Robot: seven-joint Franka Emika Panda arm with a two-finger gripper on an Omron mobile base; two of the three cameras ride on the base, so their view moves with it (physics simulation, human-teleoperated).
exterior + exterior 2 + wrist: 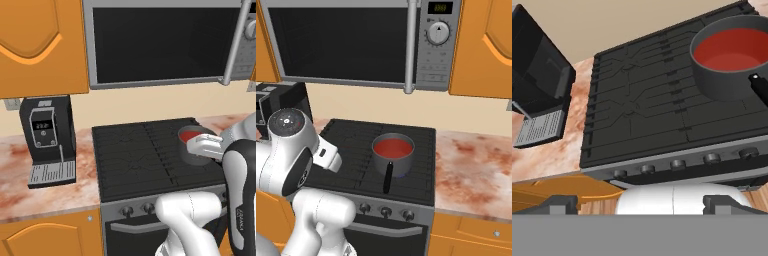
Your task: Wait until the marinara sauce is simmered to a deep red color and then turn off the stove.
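While the marinara sauce (732,47) is seen smooth and orange-red in its saucepan (392,159) on the stove (642,115), the pincer is open and empty.

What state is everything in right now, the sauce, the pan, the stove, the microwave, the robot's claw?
Marinara sauce: red, smooth, fills the pan partway.
Saucepan: upright on the stove's right side, no lid, handle toward the front.
Stove: other grates bare; too small to tell how the knobs are turned.
Microwave: door closed, display lit.
Coffee machine: standing on the counter, nothing on its tray.
Gripper: open, holding nothing, in front of the knobs.
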